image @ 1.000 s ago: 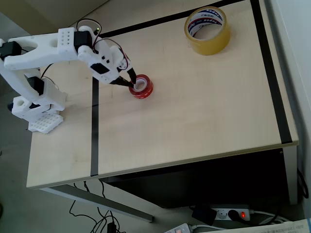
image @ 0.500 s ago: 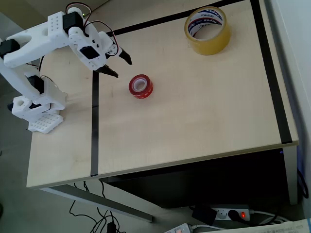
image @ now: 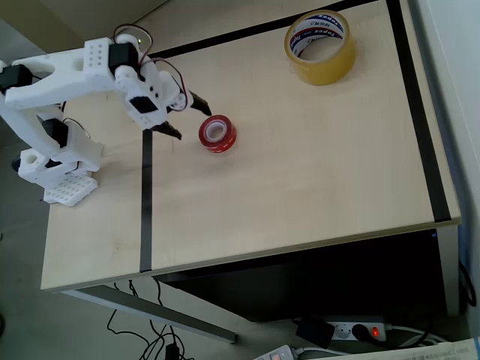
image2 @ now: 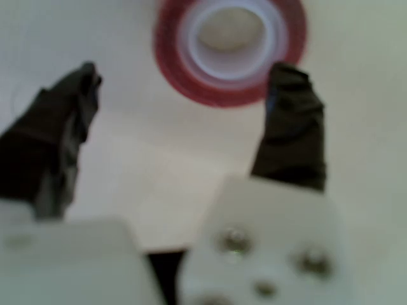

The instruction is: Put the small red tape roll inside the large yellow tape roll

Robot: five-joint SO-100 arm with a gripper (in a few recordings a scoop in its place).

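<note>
The small red tape roll lies flat on the wooden table, left of centre in the overhead view. In the wrist view the same red roll with its whitish core sits at the top, just beyond the fingertips. My gripper hangs open right beside it on its left, nothing between the black fingers. The large yellow tape roll lies flat at the far right end of the table, its white core printed in blue and red.
Black tape lines mark a rectangle on the table. The arm's white base stands at the left edge. Below the front edge lie a power strip and cables on the floor.
A second ago the gripper was closed at the red roll; it pulled back up and left, then came back down close to the roll's left side, open. The roll stayed put.
</note>
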